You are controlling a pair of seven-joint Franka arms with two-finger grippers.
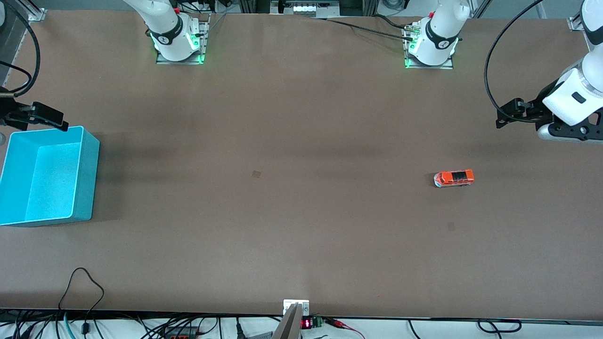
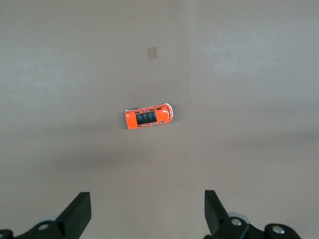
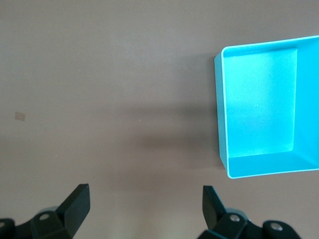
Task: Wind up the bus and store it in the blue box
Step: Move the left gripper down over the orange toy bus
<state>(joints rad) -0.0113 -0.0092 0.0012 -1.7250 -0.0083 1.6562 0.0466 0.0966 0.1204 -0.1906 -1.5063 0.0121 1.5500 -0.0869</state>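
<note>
The small orange-red bus (image 1: 453, 178) with a black roof panel stands on its wheels on the brown table, toward the left arm's end. It also shows in the left wrist view (image 2: 148, 116). My left gripper (image 1: 509, 114) hangs open and empty in the air over the table's left-arm end, apart from the bus; its jaws stand wide in the left wrist view (image 2: 148, 205). The blue box (image 1: 88, 175), open-topped and empty, sits at the right arm's end and shows in the right wrist view (image 3: 221, 114). My right gripper (image 1: 49, 118) is open and empty in the air beside the box.
Two small square marks lie on the table (image 1: 256, 173) (image 1: 451, 226). The arm bases (image 1: 179, 44) (image 1: 431, 47) stand along the table's edge farthest from the front camera. Cables (image 1: 85, 287) hang over the nearest edge.
</note>
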